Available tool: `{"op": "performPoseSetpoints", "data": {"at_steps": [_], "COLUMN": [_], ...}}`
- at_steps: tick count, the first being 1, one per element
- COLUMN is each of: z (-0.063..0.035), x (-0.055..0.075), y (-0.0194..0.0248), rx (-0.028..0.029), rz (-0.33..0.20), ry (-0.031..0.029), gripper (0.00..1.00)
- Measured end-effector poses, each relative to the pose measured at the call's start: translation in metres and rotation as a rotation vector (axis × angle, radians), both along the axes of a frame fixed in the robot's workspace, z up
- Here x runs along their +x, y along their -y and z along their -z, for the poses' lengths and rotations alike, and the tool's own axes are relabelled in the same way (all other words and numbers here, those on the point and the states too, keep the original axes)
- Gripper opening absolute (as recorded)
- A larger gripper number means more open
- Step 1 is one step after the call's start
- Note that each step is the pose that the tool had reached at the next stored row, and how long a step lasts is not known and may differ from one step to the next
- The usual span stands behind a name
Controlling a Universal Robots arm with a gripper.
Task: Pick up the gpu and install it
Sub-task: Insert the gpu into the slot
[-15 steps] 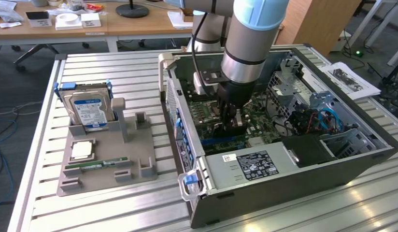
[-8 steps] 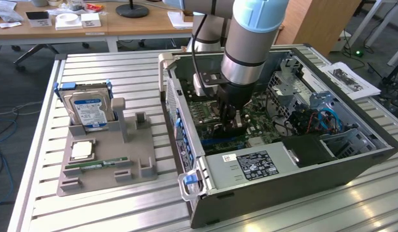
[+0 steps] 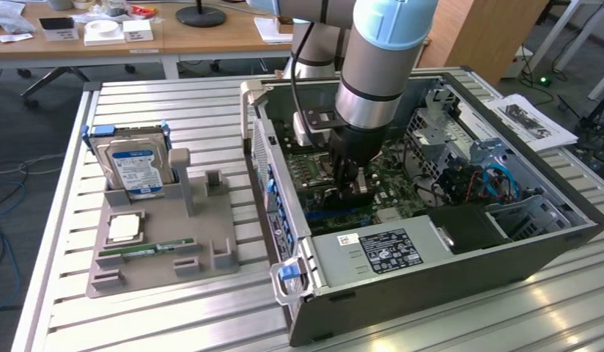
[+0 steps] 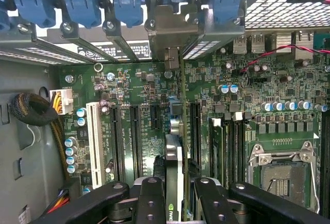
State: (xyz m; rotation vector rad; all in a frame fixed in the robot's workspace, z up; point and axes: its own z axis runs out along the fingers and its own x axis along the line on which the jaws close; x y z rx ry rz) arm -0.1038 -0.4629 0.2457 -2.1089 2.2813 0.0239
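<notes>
the surface (image 3: pixel 185 110) is a slatted aluminium top carrying an open computer case (image 3: pixel 429 264) lying on its side. towards the exterior view's left is a grey holder tray (image 3: pixel 155 257), with a hard drive (image 3: pixel 135 165) standing upright in it and a processor chip (image 3: pixel 124 227) and a green ram stick (image 3: pixel 146 251) lying flat. behind are wooden desks (image 3: pixel 185 37) with a roll of tape (image 3: pixel 102 28). printed sheets (image 3: pixel 532 121) lie at the exterior view's right, and cables trail on the floor (image 3: pixel 4 176).

the arm reaches down into the case. the tool (image 4: pixel 178 198) is clamped on the gpu (image 4: pixel 174 172), held edge-on over the motherboard (image 4: pixel 139 79) among the expansion slots, its metal bracket (image 4: pixel 170 33) up against the case's rear slot openings.
</notes>
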Motion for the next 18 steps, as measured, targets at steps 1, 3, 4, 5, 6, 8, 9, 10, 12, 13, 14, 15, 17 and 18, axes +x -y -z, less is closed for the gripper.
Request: {"op": "performPoseSetpoints", "data": {"at_steps": [1,3,4,5,6,8,9,10,12,13,14,15,17,18], "z": [0.0,0.0,0.0,0.0,0.0002,0.0005,0.0008,0.001,0.0012,0.0013,0.0013,0.0013,0.0013,0.0013], "x": [0.0,0.0,0.0,0.0,0.0,0.0,0.0,0.0,0.0,0.0,0.0,0.0,0.0,0.0], "y": [0.0,0.0,0.0,0.0,0.0,0.0,0.0,0.0,0.0,0.0,0.0,0.0,0.0,0.0], "rx": [0.0,0.0,0.0,0.0,-0.0001,-0.0003,-0.0003,-0.0003,-0.0003,-0.0001,0.0,-0.0001,0.0,0.0], "rz": [0.0,0.0,0.0,0.0,0.0,0.0,0.0,0.0,0.0,0.0,0.0,0.0,0.0,0.0], "ry": [0.0,0.0,0.0,0.0001,0.0,-0.0001,-0.0001,-0.0001,-0.0002,-0.0001,0.0,0.0,0.0,0.0], "gripper": [0.27,0.27,0.27,0.27,0.27,0.27,0.27,0.27,0.27,0.27,0.27,0.27,0.27,0.27]}}
